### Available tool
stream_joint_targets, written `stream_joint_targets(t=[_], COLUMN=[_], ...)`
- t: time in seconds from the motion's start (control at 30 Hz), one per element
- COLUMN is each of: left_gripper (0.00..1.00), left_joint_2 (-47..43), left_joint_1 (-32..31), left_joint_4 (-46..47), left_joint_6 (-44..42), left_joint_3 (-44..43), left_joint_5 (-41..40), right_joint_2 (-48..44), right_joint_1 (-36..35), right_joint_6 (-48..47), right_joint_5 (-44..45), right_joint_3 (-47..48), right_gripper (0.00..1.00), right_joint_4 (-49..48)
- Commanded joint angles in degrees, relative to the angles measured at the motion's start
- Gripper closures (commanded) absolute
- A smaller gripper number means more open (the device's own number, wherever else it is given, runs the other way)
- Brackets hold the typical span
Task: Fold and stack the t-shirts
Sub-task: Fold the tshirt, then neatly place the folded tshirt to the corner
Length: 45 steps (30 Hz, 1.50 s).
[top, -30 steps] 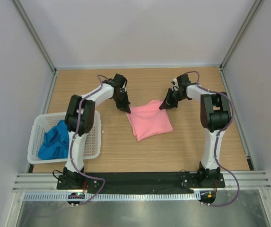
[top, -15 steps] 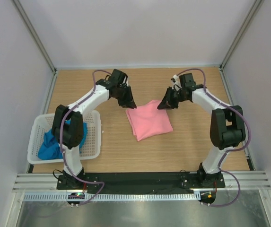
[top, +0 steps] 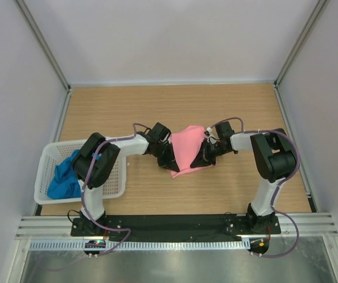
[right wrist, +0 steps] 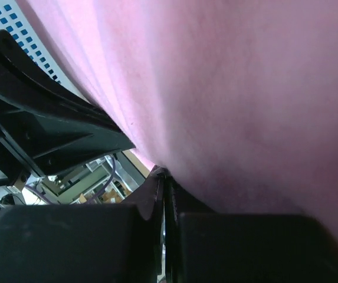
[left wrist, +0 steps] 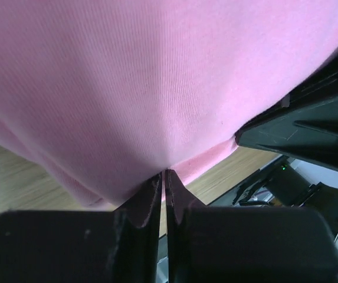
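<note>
The salmon pink t-shirt, folded into a small packet, lies mid-table between my two grippers. My left gripper is at its near-left side and my right gripper at its near-right side. In the left wrist view the left gripper is shut, with the pink t-shirt puckering into its tips. In the right wrist view the right gripper is likewise shut at the edge of the pink t-shirt. The blue t-shirt lies crumpled in the basket.
A white perforated basket stands at the left near edge of the wooden table. Grey walls close in the back and both sides. The right gripper's dark body fills the right of the left wrist view.
Both grippers left the shirt's far corners, rose briefly, then came toward me and inward to its near sides. The pink shirt is about as wide as before, partly hidden by them.
</note>
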<state>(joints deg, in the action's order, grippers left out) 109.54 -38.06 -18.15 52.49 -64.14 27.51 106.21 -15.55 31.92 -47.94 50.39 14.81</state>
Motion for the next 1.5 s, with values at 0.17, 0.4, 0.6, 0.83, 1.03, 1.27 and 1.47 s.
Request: stream_joint_targets(t=[0.17,0.4,0.6,0.83,1.03,1.27,1.47], left_gripper=[0.92,0.9,0.9,0.91,0.83,0.66,0.65], left_joint_2=[-8.5,-6.8,0.8,0.4,-4.3,-9.1,-13.9], left_joint_1=[0.4,-0.3,-1.6,-1.6,-1.5,-0.9,0.3], left_joint_4=[-6.4,-3.4,0.8,-5.0,-10.7,-17.6,-21.0], left_joint_6=[-4.4,-0.7,0.6,-4.8,-8.9,-11.2,-11.1], left_joint_3=[-5.2,-6.9,-5.3,-3.3,-5.7,-11.9,-12.0], left_joint_5=[-5.7,-1.7,-1.1,-5.9,-4.6,-6.2,-5.4], right_joint_2=[-9.0,-9.3,-4.6,-9.7,-12.9,1.2,10.2], right_joint_1=[0.7,6.8,8.9,9.9,10.5,10.5,10.5], right_joint_6=[-4.9,-5.4,-5.4,-6.4,-7.2,-17.3,-24.8], right_joint_5=[2.8,1.5,5.5,11.8,17.6,16.4,11.7], right_joint_3=[3.3,0.6,-4.4,-4.1,7.2,28.3,38.4], right_gripper=[0.99,0.99,0.99,0.98,0.72,0.21,0.11], right_joint_4=[7.2,6.7,2.2,7.4,10.9,15.7,17.8])
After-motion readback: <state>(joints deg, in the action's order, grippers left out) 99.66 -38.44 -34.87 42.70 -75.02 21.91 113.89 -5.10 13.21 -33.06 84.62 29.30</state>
